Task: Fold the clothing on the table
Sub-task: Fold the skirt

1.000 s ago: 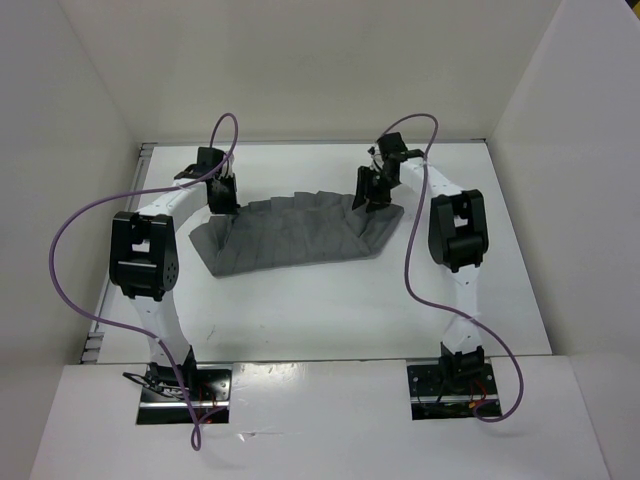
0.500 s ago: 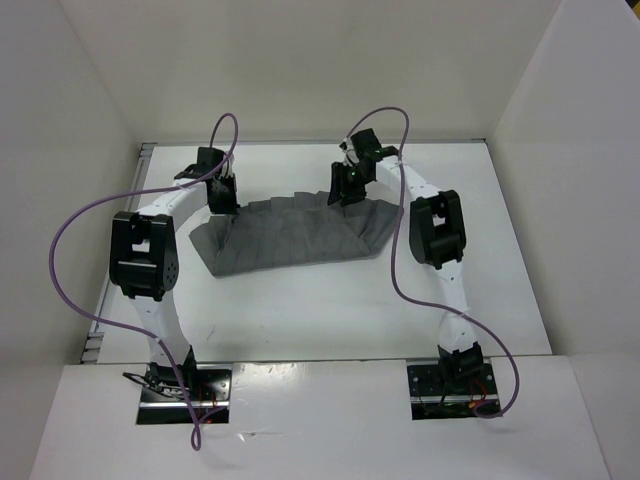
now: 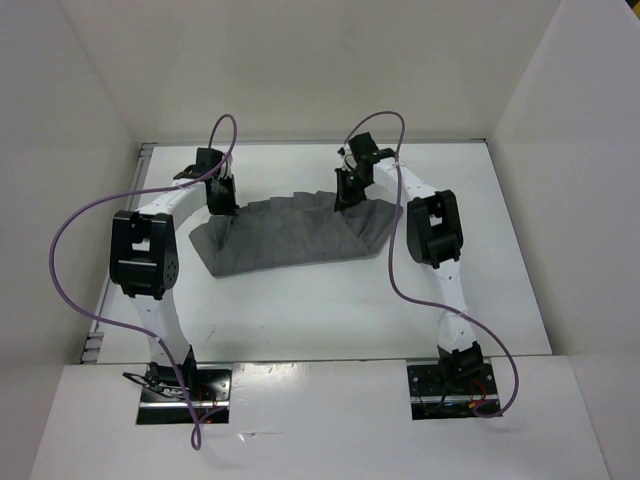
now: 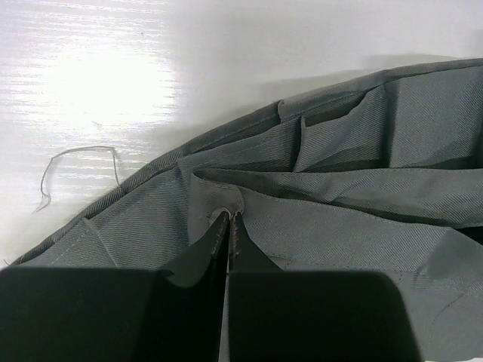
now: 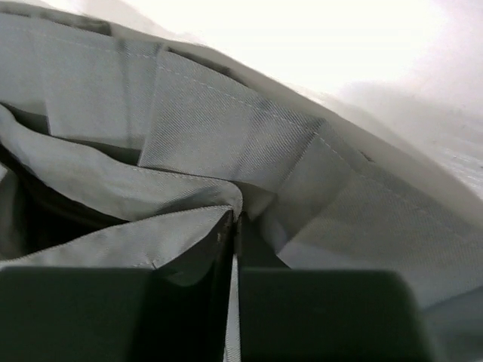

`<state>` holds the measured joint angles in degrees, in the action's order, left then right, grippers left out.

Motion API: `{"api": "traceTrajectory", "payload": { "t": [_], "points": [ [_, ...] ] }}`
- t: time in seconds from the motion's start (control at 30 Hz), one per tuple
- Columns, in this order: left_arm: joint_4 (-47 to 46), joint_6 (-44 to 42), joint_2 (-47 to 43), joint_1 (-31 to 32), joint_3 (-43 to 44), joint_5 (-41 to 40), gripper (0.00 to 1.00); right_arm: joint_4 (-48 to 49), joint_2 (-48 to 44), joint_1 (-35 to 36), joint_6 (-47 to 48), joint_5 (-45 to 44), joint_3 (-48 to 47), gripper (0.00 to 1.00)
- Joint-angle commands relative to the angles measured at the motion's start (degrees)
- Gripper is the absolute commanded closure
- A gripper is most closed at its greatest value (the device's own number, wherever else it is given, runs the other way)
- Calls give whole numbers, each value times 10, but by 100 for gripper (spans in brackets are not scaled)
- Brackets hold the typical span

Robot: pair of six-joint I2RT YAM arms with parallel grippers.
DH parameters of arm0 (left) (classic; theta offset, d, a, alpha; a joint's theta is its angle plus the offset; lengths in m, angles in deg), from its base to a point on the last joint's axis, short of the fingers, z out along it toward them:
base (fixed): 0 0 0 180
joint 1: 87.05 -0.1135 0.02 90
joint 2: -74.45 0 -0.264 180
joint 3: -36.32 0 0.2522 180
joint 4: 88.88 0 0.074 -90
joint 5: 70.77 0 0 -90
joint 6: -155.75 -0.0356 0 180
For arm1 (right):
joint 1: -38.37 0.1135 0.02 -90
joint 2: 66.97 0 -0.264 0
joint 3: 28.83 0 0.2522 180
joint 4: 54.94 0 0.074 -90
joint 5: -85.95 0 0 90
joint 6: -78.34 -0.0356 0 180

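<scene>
The clothing (image 3: 290, 235) is a mid-grey pleated garment spread across the middle of the white table (image 3: 330, 310). My left gripper (image 3: 221, 197) stands at its far left corner, and the left wrist view shows this gripper (image 4: 228, 217) shut on a pinched fold of the clothing (image 4: 362, 226). At the far edge, right of centre, is my right gripper (image 3: 343, 195). In its own wrist view the right gripper (image 5: 235, 219) is shut on a bunched pleat of the clothing (image 5: 226, 128).
White upright walls (image 3: 560, 110) enclose the table on three sides. Purple cables (image 3: 75, 270) loop off both arms. A loose thread (image 4: 75, 162) lies on the table beside the garment's edge. Both arm bases (image 3: 180, 385) sit at the near edge.
My right gripper moved left along the garment's far edge and closed on a pleat there. The left gripper kept its hold and did not move.
</scene>
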<state>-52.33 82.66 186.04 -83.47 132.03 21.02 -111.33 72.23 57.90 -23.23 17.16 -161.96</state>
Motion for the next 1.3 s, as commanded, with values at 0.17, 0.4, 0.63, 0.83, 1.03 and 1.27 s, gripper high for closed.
{"api": "traceTrajectory", "payload": {
  "t": [0.17,0.4,0.63,0.83,1.03,1.27],
  "points": [
    [2,4,2,-9,4,-12,100,-38,-75,-19,-20,-99,6,100],
    [2,9,9,-9,16,1,100,-9,-144,-103,-55,-93,134,100],
    [-13,20,34,-15,33,38,100,2,-126,-108,-55,-86,141,100],
    [-32,42,50,-15,50,102,70,24,-109,-108,-55,-100,121,63],
    [-19,39,-70,-22,76,175,30,27,-196,-96,-67,-157,116,46],
    [41,52,-164,-22,-55,167,17,-27,-273,-96,-79,-196,239,25]
  ]
}}
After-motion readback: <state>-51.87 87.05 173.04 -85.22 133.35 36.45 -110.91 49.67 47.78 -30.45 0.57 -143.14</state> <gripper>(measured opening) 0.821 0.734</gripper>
